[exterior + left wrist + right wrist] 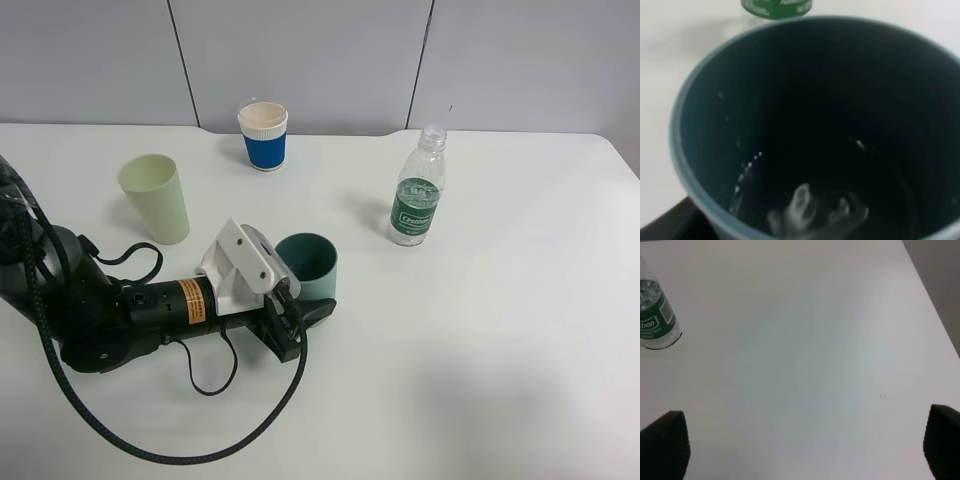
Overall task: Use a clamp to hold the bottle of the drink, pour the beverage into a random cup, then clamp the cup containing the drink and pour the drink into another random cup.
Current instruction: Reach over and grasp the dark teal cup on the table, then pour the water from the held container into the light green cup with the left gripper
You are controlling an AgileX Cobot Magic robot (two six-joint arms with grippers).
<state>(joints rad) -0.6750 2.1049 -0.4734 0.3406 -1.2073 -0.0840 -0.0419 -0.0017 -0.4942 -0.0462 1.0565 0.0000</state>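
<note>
A dark teal cup (306,258) stands upright in the middle of the white table (480,350). My left gripper (318,287) is shut on the teal cup low on its wall, with one black finger in front of it and the other hidden behind. In the left wrist view the cup's inside (815,130) fills the frame, with droplets and some clear liquid at the bottom. The clear bottle with a green label (417,192) stands uncapped to the right, also in the right wrist view (652,320). My right gripper (802,450) is open, empty, and out of the exterior high view.
A pale green cup (156,196) stands at the left, close to the left arm. A blue-sleeved paper cup (264,135) stands at the back. The left arm's black cable (200,440) loops over the table's front left.
</note>
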